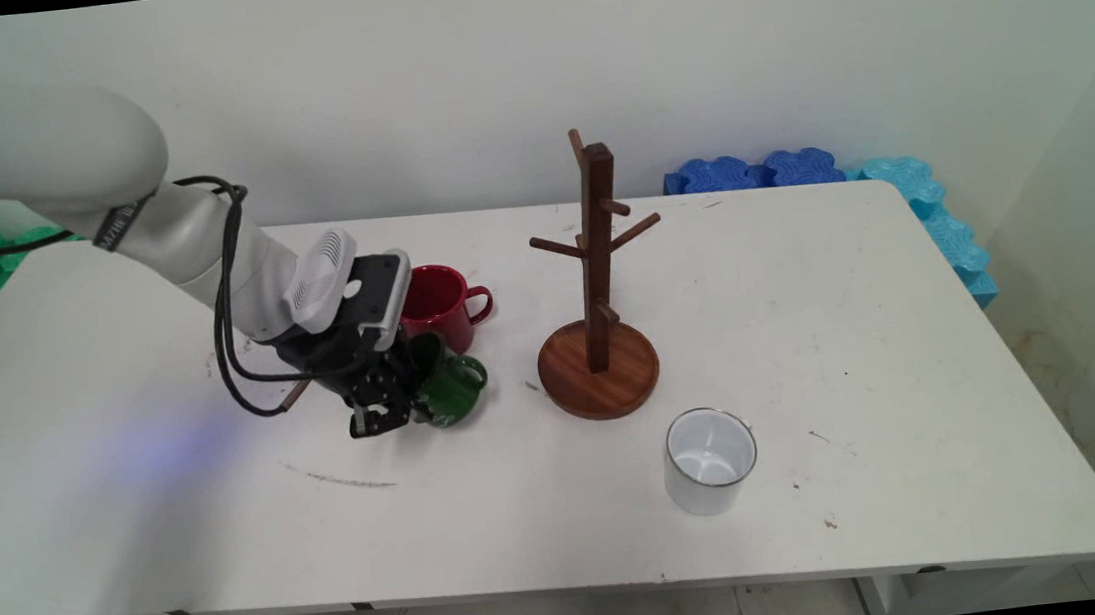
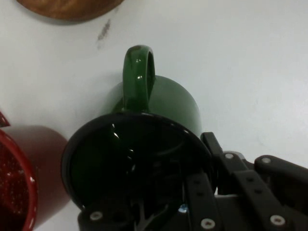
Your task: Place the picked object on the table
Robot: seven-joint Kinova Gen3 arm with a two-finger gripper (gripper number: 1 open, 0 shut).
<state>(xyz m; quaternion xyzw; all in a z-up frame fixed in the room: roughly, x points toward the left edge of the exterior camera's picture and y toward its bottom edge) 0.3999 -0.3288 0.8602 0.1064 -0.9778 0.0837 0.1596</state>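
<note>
The black two-finger gripper point(image 1: 380, 419) is closed on the rim of a glossy dark green ceramic mug point(image 1: 452, 387), one finger inside the mouth and one outside the wall as the hand view shows; the mug is tilted, its handle pointing toward the wooden mug tree with a round base and slanted pegs point(image 1: 599, 343). A narrow strip of bare surface separates the green mug from that tree's base. Just behind the green mug, on the wall side, stands a red mug with a small loop handle point(image 1: 442, 303), close to it. A white cylindrical cup with a metal rim point(image 1: 710, 460) stands upright in front of the tree, toward the near edge, with open room to its right. The white table point(image 1: 912, 333) is scuffed, with a dark streak in front of the gripper. Blue foam blocks point(image 1: 760, 169) lie behind the tree against the pale wall point(image 1: 783, 44). The arm hides the mug's left side and the fingertips.
</note>
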